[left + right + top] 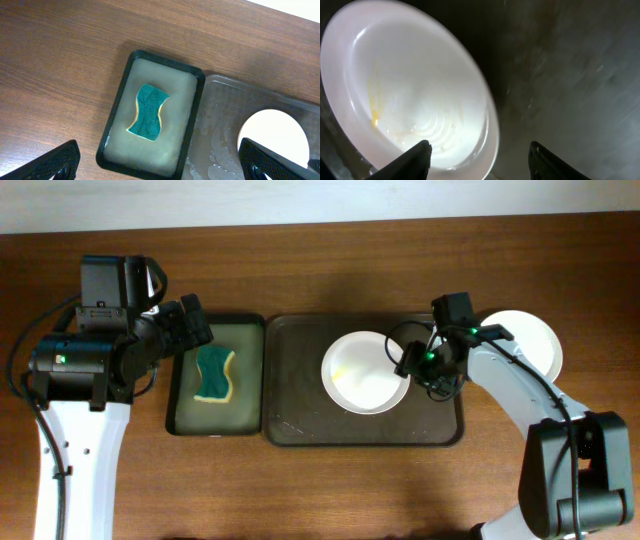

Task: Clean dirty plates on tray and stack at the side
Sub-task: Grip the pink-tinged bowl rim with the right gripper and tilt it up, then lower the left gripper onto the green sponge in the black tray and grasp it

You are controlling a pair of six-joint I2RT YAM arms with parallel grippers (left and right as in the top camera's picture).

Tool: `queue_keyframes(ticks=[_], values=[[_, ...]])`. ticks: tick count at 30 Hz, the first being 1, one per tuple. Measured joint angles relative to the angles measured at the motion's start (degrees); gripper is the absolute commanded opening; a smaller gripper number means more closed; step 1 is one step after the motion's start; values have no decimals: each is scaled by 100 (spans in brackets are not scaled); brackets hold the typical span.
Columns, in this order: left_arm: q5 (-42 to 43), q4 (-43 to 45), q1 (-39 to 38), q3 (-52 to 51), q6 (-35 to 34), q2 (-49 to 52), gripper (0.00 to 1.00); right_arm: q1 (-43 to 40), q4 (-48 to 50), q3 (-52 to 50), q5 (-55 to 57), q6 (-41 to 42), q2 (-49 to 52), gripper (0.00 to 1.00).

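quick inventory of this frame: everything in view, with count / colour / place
tabletop: one, brown wood grain, under everything
brown tray: one, dark brown, centre of the tabletop
small tray: one, dark, beside the brown tray on its left; looks filled with cloudy liquid
sponge: one, green over yellow, in the small tray
dirty plate: one, white with yellow smears, on the brown tray
side plate: white, on the tabletop right of the brown tray, partly behind the right arm; cannot tell if single or stacked
left end effector: black, open, over the small tray's upper left edge
right end effector: black, open, at the dirty plate's right rim
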Motion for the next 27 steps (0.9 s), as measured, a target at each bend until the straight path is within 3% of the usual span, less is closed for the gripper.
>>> queue_keyframes(ticks=[11, 17, 24, 27], values=[[0, 0, 0, 0, 0, 0, 99, -337, 70, 11, 42, -654, 0, 62], [0, 0, 0, 0, 0, 0, 99, -319, -63, 11, 35, -949, 0, 72], [0, 20, 0, -2, -2, 0, 99, -319, -378, 13, -428, -1054, 0, 73], [22, 424, 0, 0, -2, 0, 99, -319, -699, 15, -562, -1362, 0, 73]])
